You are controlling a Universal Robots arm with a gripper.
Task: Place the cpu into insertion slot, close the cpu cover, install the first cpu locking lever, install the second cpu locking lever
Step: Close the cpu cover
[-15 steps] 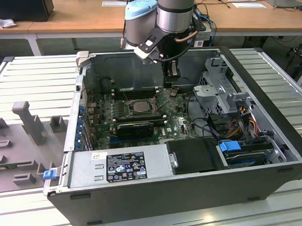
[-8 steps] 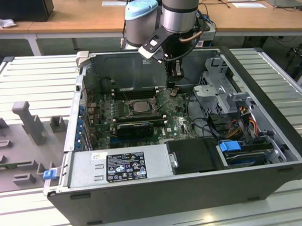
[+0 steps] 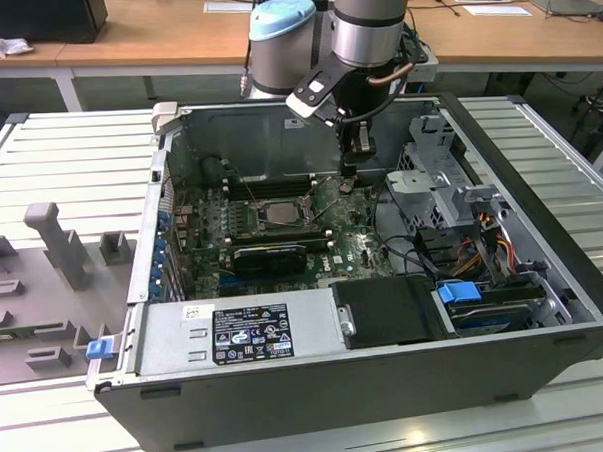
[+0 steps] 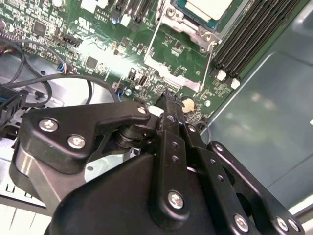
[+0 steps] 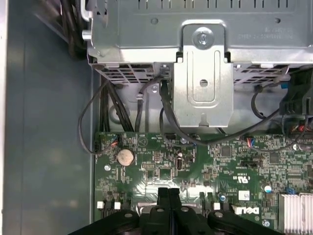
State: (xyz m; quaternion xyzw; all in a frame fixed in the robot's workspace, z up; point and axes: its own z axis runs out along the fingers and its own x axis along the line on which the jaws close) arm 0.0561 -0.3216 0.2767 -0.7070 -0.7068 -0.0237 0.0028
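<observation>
Progress: the cpu (image 4: pixel 208 7) already sits in the insertion slot (image 4: pixel 188 28). We see its pale top inside the silvery rim in the second wrist view. In the exterior view the slot (image 3: pixel 278 213) is at the centre of the frame, a little toward the exterior view's left, on the motherboard (image 3: pixel 357 246) inside the open computer case (image 3: pixel 388 372). So we judge step one done.

The cpu cover (image 4: pixel 171 73) does not look laid flat over the chip. It reads as a thin silvery frame tilted up from the socket, with green board showing through its cut-out. We judge the cover not yet closed. We cannot make out the two locking levers well enough to tell their state, so we count both lever steps as left.

The gripper (image 3: pixel 349 174) hangs from the arm in the upper middle of the exterior view, just toward the exterior view's right of the slot and low inside the case. In both wrist views the gripper (image 4: pixel 168 98) (image 5: pixel 168 193) has its fingers (image 4: pixel 172 115) pressed together with nothing between them. It carries nothing.

The tip is right at the free edge of the cpu cover, just beside the coin cell (image 4: pixel 186 104) (image 5: pixel 125 156). We cannot tell whether the tip touches the cover edge or stops just short of it. It is clear of the cpu and the slot.
</observation>
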